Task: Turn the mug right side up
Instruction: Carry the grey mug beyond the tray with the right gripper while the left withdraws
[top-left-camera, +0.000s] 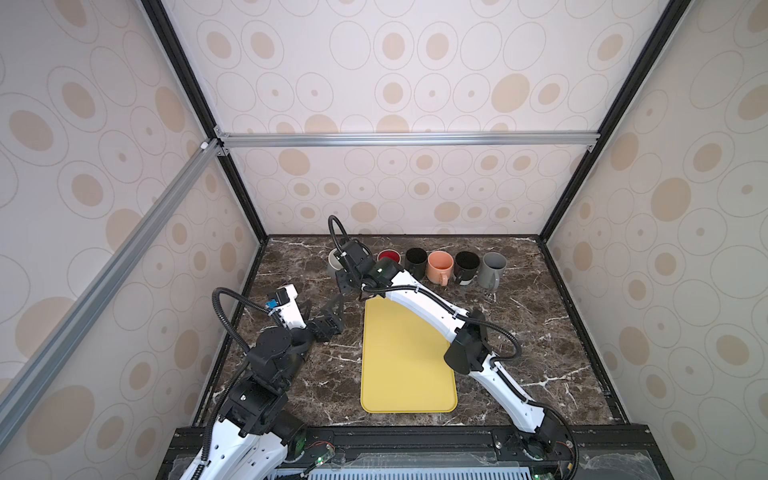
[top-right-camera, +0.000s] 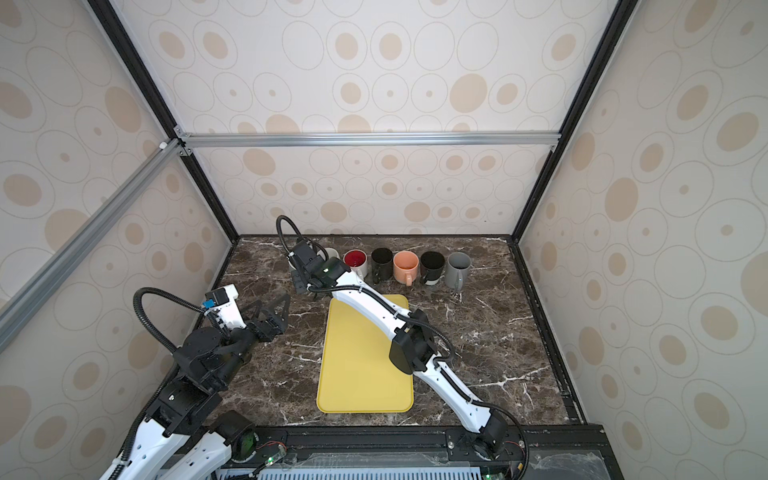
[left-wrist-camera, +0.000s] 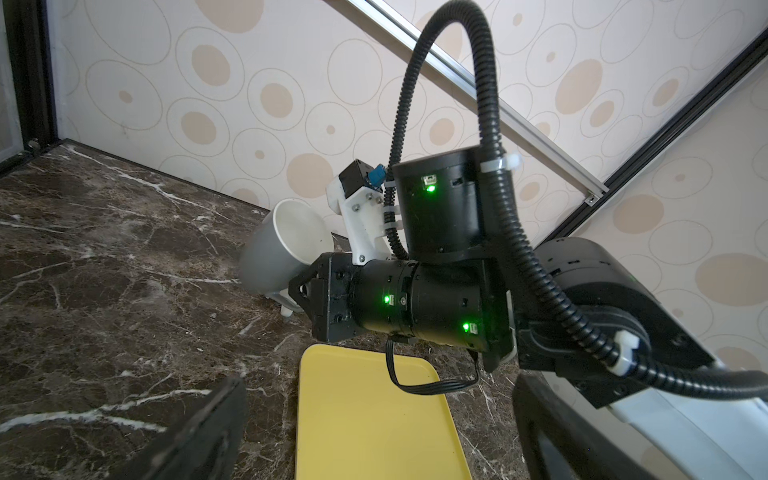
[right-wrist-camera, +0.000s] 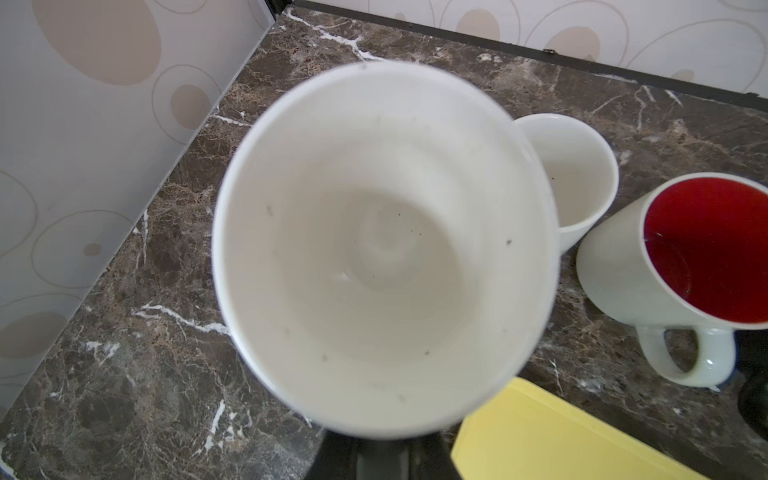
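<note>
The mug (left-wrist-camera: 282, 249), grey outside and white inside, hangs tilted at the back left of the marble table, mouth slanting upward. In a top view only its rim (top-left-camera: 333, 262) peeks out beside the right wrist. My right gripper (left-wrist-camera: 305, 291) is shut on its white handle (left-wrist-camera: 284, 301). In the right wrist view the mug's white inside (right-wrist-camera: 382, 249) fills the frame above the right gripper (right-wrist-camera: 380, 451). My left gripper (top-left-camera: 322, 308) (top-right-camera: 270, 306) stands open near the table's left edge, nothing between its fingers (left-wrist-camera: 199, 432). Whether the mug's base touches the table I cannot tell.
Upright mugs line the back wall: white (top-right-camera: 331, 252), red-inside (top-left-camera: 389, 255), black (top-left-camera: 417, 259), orange (top-left-camera: 439, 266), black (top-left-camera: 466, 266), grey (top-left-camera: 492, 268). A yellow tray (top-left-camera: 407, 361) lies mid-table under the right arm. Walls close three sides.
</note>
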